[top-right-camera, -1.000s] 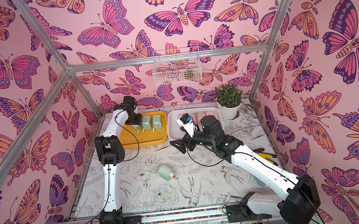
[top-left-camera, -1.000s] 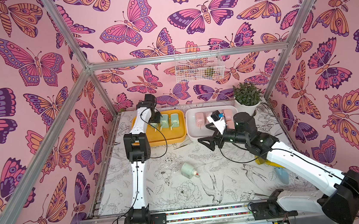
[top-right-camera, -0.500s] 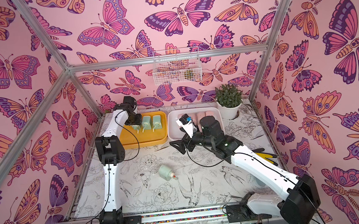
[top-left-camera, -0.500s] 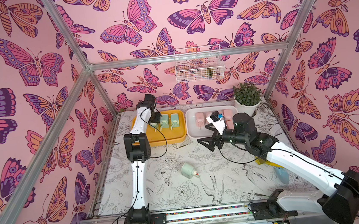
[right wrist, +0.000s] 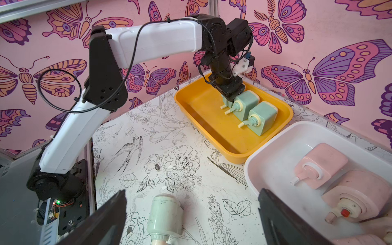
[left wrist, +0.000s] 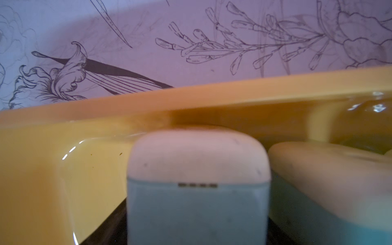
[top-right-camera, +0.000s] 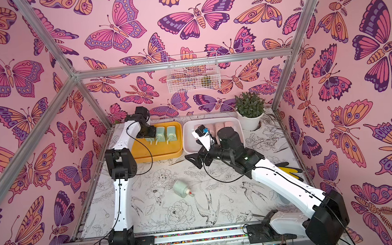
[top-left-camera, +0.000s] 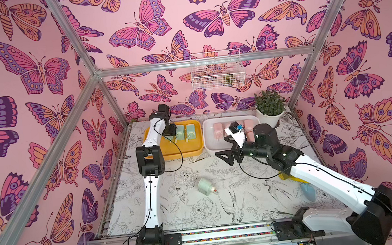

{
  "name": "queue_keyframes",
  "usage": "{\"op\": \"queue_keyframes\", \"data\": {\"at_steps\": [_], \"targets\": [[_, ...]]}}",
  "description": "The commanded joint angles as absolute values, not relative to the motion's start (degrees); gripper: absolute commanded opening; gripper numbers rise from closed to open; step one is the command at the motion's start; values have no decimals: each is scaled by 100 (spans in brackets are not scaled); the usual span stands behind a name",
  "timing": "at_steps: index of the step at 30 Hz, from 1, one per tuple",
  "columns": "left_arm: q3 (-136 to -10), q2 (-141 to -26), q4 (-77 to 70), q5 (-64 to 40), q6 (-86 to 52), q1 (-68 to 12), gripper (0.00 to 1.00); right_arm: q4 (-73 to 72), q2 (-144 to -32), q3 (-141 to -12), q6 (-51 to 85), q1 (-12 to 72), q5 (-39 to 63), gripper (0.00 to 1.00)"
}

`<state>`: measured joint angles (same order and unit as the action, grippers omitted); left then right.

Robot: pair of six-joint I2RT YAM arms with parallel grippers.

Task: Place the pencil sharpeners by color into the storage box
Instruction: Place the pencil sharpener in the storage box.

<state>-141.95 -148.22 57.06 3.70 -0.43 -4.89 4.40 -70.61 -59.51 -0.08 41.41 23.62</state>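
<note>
Your left end effector (right wrist: 230, 96) sits over a green sharpener (right wrist: 226, 101) in the yellow tray (right wrist: 214, 135); I cannot tell its grip. Your right end effector (right wrist: 191, 218) gapes wide beside that tray.

The left gripper (right wrist: 230, 94) hides most of the third mint-green plastic sharpener (right wrist: 225, 103) in the yellow plastic tray (right wrist: 214, 135). Whether it grips is unclear. The left wrist view is blurred.

robot test cell | alu frame (top-left-camera: 205, 61) | butterfly-print walls (top-left-camera: 25, 70)
</note>
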Motion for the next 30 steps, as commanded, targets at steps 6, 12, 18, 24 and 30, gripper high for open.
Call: {"op": "queue_keyframes", "data": {"at_steps": [6,12,18,24,30], "targets": [[-14335,-14785,5774,304,0,-456,73,489,-7136,-6064,-44,4203,2301,99],[-14281,-14559,5881,304,2,-467,72,482,-7191,-6086,-37,4219,2303,99],[-13942,-14298,5904,310,105,-516,69,447,-7216,-6099,-40,4249,2325,99],[-13808,-14265,5924,425,123,-517,68,461,-7208,-6099,-44,4263,2329,99],[-13800,-14216,5941,402,108,-518,65,450,-7186,-6073,-44,4289,2294,99]]}}
